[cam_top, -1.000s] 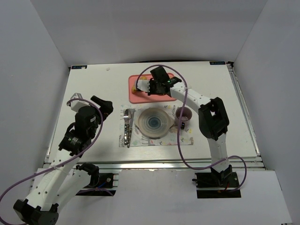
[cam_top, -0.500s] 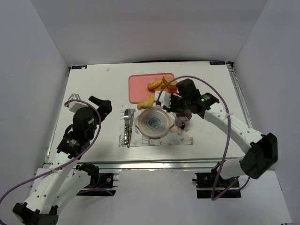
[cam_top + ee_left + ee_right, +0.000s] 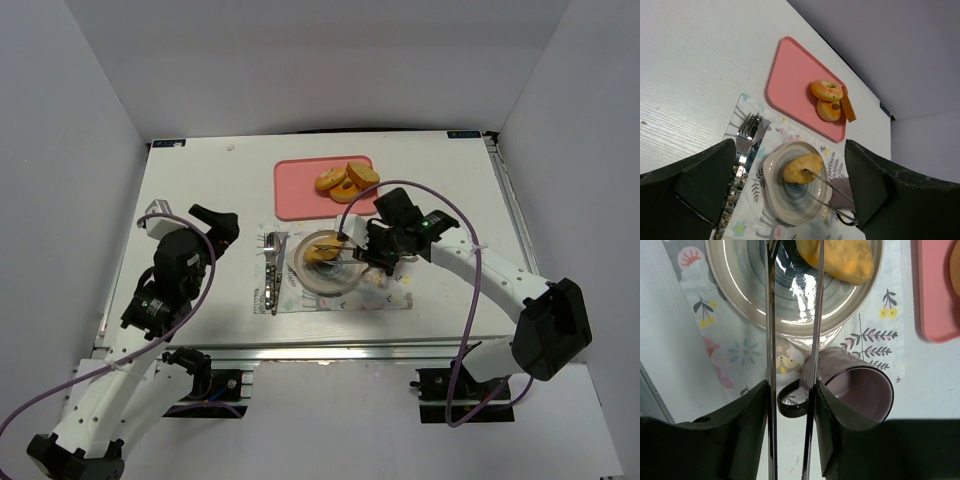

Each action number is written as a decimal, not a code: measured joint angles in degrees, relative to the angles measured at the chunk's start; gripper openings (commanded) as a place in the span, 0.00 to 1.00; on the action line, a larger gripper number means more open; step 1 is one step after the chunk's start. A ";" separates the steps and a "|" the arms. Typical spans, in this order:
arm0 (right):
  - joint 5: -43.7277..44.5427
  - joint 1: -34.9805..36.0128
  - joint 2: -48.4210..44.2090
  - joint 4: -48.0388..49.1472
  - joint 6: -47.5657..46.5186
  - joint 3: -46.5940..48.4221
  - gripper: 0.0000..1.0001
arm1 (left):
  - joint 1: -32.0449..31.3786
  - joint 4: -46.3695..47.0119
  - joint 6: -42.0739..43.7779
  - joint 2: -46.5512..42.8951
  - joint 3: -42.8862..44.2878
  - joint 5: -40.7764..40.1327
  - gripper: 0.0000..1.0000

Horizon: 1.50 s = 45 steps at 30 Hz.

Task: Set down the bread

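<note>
One bread slice (image 3: 321, 253) lies on the plate (image 3: 325, 286) as your right fingers (image 3: 747, 440) grip parted tongs (image 3: 771, 340); next, likely, back to the pink tray (image 3: 295, 190) for another.

White table (image 3: 200, 190) (placemat (image 3: 330, 301), pink tray (image 3: 296, 190) atop)

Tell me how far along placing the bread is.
Done: one bread piece lies on the plate. In hand: the right gripper holds tongs, tips at that piece; whether it is released, I can't tell. Left: two ring pieces and a slice wait on the pink tray.
</note>
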 measured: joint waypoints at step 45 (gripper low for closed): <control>6.97 -18.78 25.94 5.27 -0.46 28.96 0.42 | 0.00 -0.04 -0.79 -1.66 -1.05 -0.81 0.98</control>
